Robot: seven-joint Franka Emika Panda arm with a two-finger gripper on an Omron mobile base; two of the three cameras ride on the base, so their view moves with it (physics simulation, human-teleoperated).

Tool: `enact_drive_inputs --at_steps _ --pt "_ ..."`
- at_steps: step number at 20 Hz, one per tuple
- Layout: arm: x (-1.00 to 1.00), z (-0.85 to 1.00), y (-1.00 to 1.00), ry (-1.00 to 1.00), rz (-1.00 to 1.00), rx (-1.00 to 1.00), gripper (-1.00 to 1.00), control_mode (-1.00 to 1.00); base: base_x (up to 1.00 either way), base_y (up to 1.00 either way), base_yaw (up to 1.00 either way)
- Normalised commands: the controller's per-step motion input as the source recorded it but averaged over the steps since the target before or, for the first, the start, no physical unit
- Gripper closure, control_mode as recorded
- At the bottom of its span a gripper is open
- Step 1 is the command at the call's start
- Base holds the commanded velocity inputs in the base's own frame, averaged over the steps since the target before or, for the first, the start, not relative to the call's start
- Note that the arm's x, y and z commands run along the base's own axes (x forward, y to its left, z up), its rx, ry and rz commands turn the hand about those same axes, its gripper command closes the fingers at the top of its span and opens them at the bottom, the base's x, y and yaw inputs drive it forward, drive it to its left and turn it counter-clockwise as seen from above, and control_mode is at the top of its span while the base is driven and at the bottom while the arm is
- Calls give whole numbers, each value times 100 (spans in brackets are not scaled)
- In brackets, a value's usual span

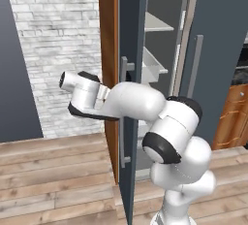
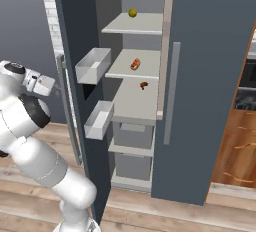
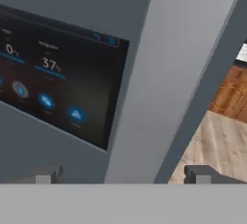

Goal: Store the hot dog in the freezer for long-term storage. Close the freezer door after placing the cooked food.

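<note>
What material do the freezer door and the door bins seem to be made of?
The freezer door looks like painted metal: flat, matte slate-grey, with no grain. Its bar handle looks like brushed metal, paler grey. The door bins look like whitish plastic, thin-walled and smooth. All is rendered, so this is only a guess.

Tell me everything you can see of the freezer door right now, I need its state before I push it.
The freezer door is a tall, flat, dark slate-grey panel, swung wide open. Its inner face carries two whitish bins, one above the other. A long vertical grey bar handle runs down the outer face, which also holds a black control panel with blue icons and the readings 0 and 37. The gripper sits close to that panel, fingers spread; contact with the door cannot be confirmed.
</note>
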Motion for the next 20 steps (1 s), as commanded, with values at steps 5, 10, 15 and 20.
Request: enact_drive_inputs --at_steps 5,10,15,20 --pt "-4 0 -45 10 -6 -1 -100 -100 0 0 0" --pt "-11 0 -70 10 -5 0 -100 -100 0 0 0" --pt "-3 0 -70 11 -5 0 -100 -100 0 0 0" --pt "13 0 -94 16 -4 1 -100 -100 0 0 0"
